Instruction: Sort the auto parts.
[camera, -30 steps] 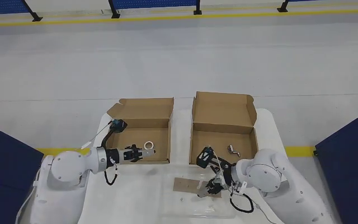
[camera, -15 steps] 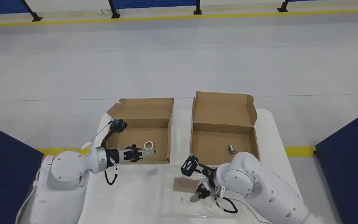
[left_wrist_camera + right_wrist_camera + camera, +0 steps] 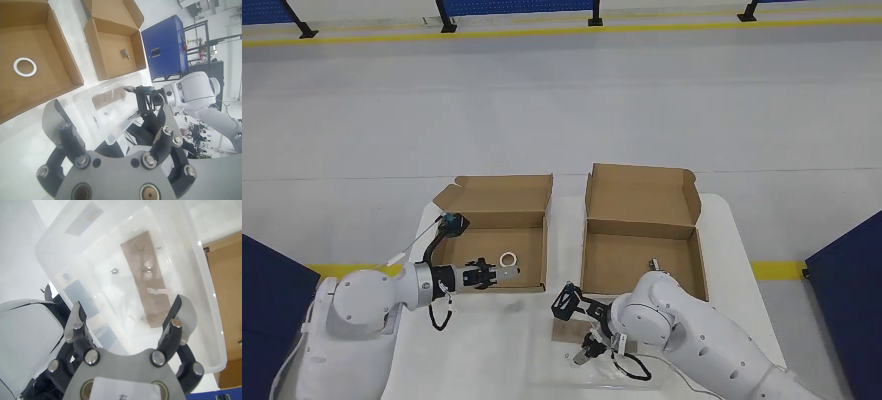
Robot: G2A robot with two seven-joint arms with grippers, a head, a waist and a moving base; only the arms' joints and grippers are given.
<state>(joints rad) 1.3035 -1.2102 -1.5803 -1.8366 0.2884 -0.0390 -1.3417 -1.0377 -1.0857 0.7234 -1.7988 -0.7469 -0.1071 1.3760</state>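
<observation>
R gripper (image 3: pixel 128 303) spread wide, empty, over clear bin (image 3: pixel 200 279); L gripper (image 3: pixel 109 108) likewise released. Rec: centre on small bolt (image 3: pixel 114 271), descend vert., pinch gently; likely rolls.

You see a flat white ring (image 3: pixel 25 66) lying face-down on the floor of the left cardboard box (image 3: pixel 477 245), near the wall that faces the other box. In the right cardboard box (image 3: pixel 627 260), whose lid flap stands open, a small hinge-like metal part (image 3: pixel 124 54) rests on the floor towards the far side wall. A small silver screw (image 3: pixel 114 271) with a rounded head lies on the bottom of the clear plastic bin (image 3: pixel 47 243), which sits just in front of the two boxes.
</observation>
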